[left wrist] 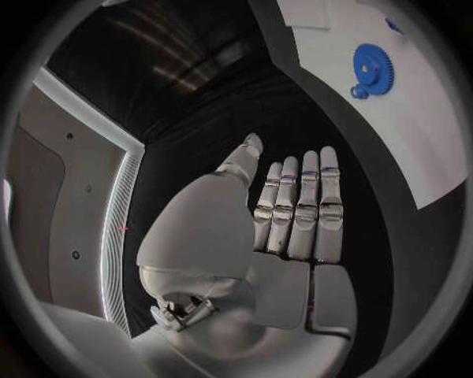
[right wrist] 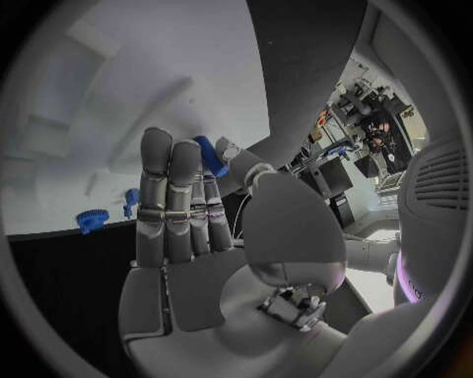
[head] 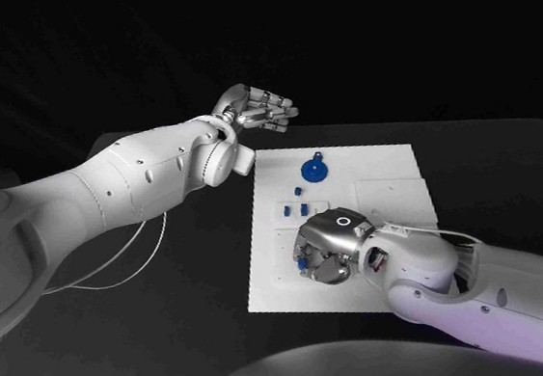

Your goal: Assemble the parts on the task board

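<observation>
Right hand [head: 326, 245] is low over the near part of the task board [head: 390, 217]. In the right wrist view a small blue part [right wrist: 208, 154] sits pinched between the thumb and the tip of one of my fingers [right wrist: 156, 181]; the other fingers stand straight and close together beside it. Judgement: this is the carry-and-place step for that part, not yet seated. I cannot tell from the head view which recess lies under the fingers, since the hand itself covers that stretch of board.

Left hand [head: 258, 109] hangs above the dark surface [head: 162, 294], just beyond the far corner of the board, well away from my right fingers. Its fingers [left wrist: 296, 209] are extended, flat and side by side, holding nothing.

Loose parts on the board, all ahead of the right fingertips: a blue gear [head: 314, 171] toward the far end, with a small blue tab touching its rim; a row of small blue pegs [head: 297, 208] between the gear and my right hand.

Next move, as I judge it: line the pinched part up over its seat, lower it straight, release only once it sits. Risk is a tilt in the pinch, since the hold is on the tip only. The gear and pegs remain to be fitted.
</observation>
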